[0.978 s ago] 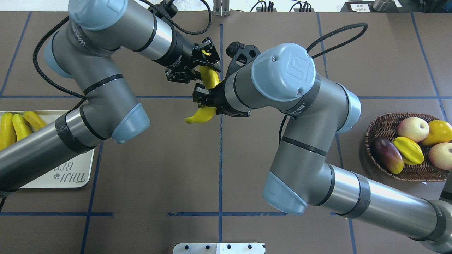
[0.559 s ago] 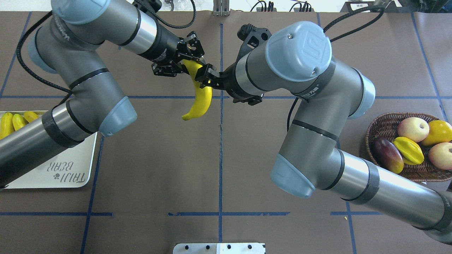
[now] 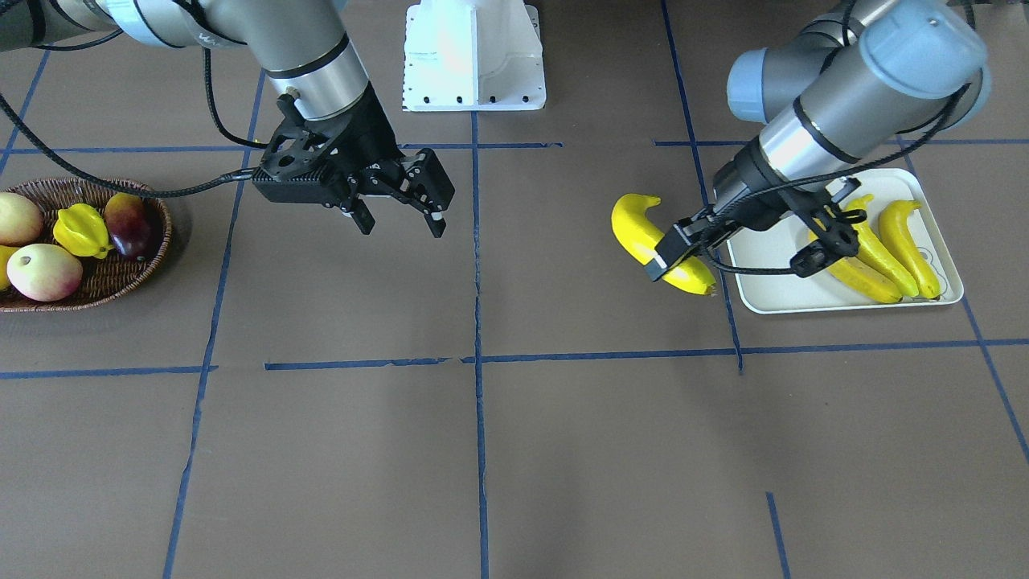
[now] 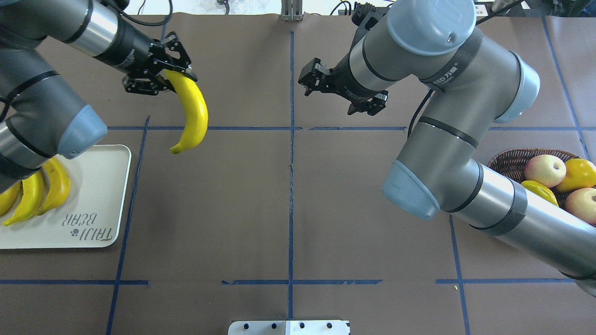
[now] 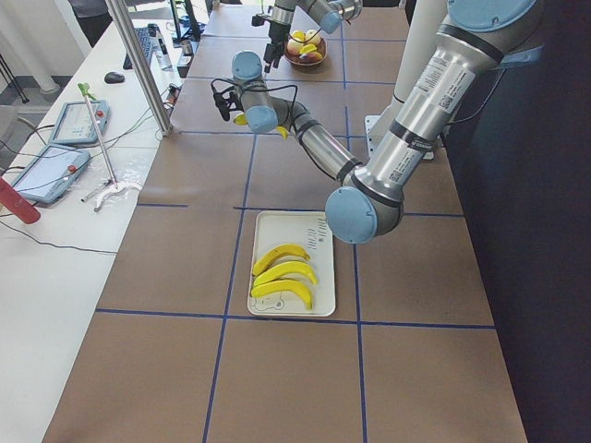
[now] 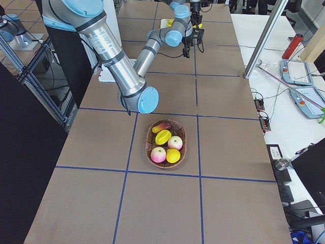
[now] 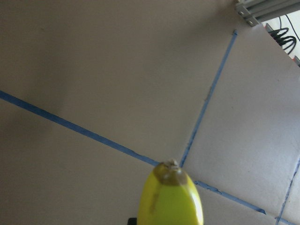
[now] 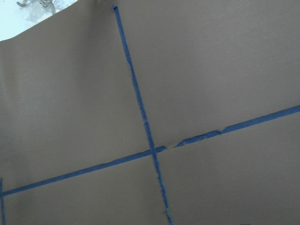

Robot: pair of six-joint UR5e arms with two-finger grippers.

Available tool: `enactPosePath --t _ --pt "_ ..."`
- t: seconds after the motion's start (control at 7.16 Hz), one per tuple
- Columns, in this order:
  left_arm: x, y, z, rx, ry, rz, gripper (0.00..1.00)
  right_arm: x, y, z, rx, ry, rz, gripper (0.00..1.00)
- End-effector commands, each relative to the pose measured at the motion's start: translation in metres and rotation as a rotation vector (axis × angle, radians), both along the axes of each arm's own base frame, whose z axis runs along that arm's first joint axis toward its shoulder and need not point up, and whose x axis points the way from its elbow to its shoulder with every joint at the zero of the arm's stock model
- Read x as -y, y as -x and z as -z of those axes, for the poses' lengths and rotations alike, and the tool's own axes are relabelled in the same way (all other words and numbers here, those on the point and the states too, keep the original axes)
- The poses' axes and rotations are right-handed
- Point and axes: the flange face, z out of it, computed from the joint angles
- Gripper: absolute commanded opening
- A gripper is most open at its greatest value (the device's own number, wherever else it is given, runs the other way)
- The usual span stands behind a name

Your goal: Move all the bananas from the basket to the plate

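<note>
My left gripper [image 4: 172, 77] is shut on the top end of a bright yellow banana [image 4: 192, 114] and holds it above the table, just right of the plate [image 4: 100, 186]. In the front view the same gripper [image 3: 683, 241] holds the banana [image 3: 643, 229] beside the plate's edge [image 3: 772, 273]. Three bananas [image 4: 42, 190] lie on the plate. The banana's tip shows in the left wrist view [image 7: 171, 199]. My right gripper [image 4: 307, 83] is open and empty over the table's middle; it also shows in the front view [image 3: 402, 225]. No banana shows in the basket [image 4: 505, 163].
The basket [image 3: 153, 265] holds two apples [image 3: 44, 269], a starfruit [image 3: 80, 229], a mango [image 3: 129, 225] and a yellow round fruit [image 4: 579, 173]. My right arm's forearm partly covers the basket from overhead. A white mount [image 3: 474, 56] stands at the robot's side.
The banana passed from both grippers to the left one alone. My left gripper carried it left toward the plate. My right gripper opened and drew back to the right.
</note>
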Motion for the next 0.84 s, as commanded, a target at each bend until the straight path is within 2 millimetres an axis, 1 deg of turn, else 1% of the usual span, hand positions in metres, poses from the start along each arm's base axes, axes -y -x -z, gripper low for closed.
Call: enactPosePath --t 0.0,0.14,0.28,0.56,0.7 --pt "-0.018 0.017 -0.079 0.061 0.119 -0.016 0.00 0.032 -0.048 -0.037 -0.121 -0.005 0.075 1.00" --pt "-0.028 0.022 -0.118 0.111 0.137 -0.034 0.00 0.046 -0.079 -0.063 -0.136 -0.016 0.102 1.00" --pt "-0.041 0.030 -0.162 0.168 0.144 -0.044 0.00 0.057 -0.108 -0.082 -0.141 -0.031 0.134 1.00" --pt "-0.066 0.051 -0.233 0.266 0.107 -0.086 0.00 0.072 -0.170 -0.139 -0.187 -0.101 0.213 1.00" --pt "-0.076 0.058 -0.261 0.313 0.087 -0.103 0.00 0.076 -0.193 -0.159 -0.205 -0.132 0.244 1.00"
